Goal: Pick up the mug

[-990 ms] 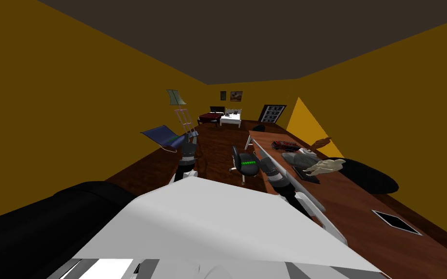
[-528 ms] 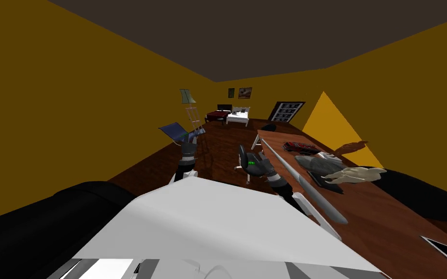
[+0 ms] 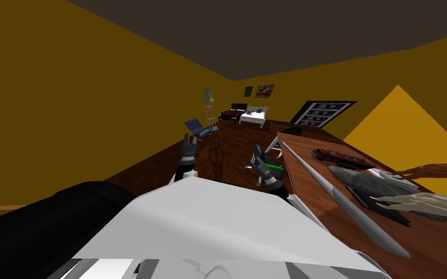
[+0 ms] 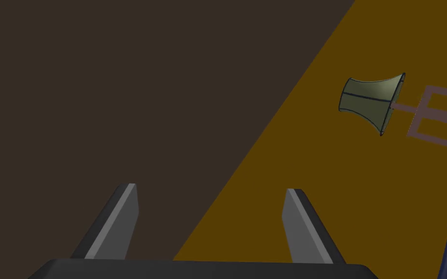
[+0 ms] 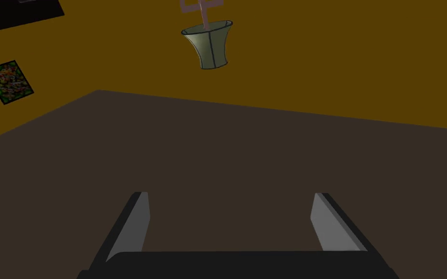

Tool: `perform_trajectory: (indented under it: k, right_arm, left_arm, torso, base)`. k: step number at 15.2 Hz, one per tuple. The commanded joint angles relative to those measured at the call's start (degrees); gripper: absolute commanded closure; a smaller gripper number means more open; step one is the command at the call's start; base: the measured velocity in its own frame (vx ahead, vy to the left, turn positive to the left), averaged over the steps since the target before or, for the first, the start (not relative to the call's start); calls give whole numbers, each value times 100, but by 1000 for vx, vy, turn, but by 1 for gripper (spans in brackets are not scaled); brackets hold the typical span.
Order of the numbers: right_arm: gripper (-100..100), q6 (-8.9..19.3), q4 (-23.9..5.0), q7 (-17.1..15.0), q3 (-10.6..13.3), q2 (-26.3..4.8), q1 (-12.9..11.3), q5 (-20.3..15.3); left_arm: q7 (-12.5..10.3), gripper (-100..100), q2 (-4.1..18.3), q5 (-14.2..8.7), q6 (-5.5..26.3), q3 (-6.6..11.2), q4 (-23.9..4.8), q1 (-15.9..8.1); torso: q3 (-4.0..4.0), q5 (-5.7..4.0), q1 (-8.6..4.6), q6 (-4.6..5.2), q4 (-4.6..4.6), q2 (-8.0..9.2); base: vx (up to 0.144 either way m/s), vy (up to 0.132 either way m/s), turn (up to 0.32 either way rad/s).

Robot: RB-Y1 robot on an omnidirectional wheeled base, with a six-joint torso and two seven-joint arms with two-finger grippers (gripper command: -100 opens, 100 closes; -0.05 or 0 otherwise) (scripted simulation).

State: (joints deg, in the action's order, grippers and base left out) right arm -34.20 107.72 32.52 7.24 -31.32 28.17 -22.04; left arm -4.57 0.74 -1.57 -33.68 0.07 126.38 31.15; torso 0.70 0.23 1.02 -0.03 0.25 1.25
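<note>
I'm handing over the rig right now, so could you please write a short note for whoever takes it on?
Left gripper: fingers open, empty, raised at my left front.
Right gripper: fingers open, empty, by the wooden table edge.
The mug: too small to tell among the things on the table.
Done: nothing grasped.
Left: locate the mug, reach, grasp, lift.

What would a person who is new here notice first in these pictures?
The mustard-yellow walls strike first, then the long brown table on my right, carrying a pale hand-like figure. By the left wall stands a floor lamp with a green shade, beside a blue lounge chair.
</note>
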Motion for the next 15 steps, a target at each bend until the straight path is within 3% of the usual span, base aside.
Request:
perform_trajectory:
  k: [1,9,10,13,15]
  right_arm:
    - [-100,-101,-182,57,32,-12,22,-85]
    - [-100,-371,-1052,240,255,-281,89,-427]
    - [-100,-371,-1052,240,255,-281,89,-427]
    - [-100,-514,-1523,325,392,-572,168,-593]
    - [-100,-514,-1640,325,392,-572,168,-593]
  left_arm:
    - [0,0,0,0,0,0,0,0]
    - [0,0,2,0,0,2,0,2]
    - [0,0,2,0,0,2,0,2]
    - [0,0,2,0,0,3,0,3]
    - [0,0,2,0,0,3,0,3]
  torso:
    - [0,0,0,0,0,0]
    - [-17,-13,-61,2,-6,-33]
    - [-18,-13,-60,5,-6,-34]
    - [-24,-16,-79,5,-8,-44]
    - [-22,-17,-83,5,-7,-41]
  base:
    - [-207,205,282]
    - [-120,142,245]
    - [-69,92,34]
    - [-77,94,210]
    - [-64,74,143]
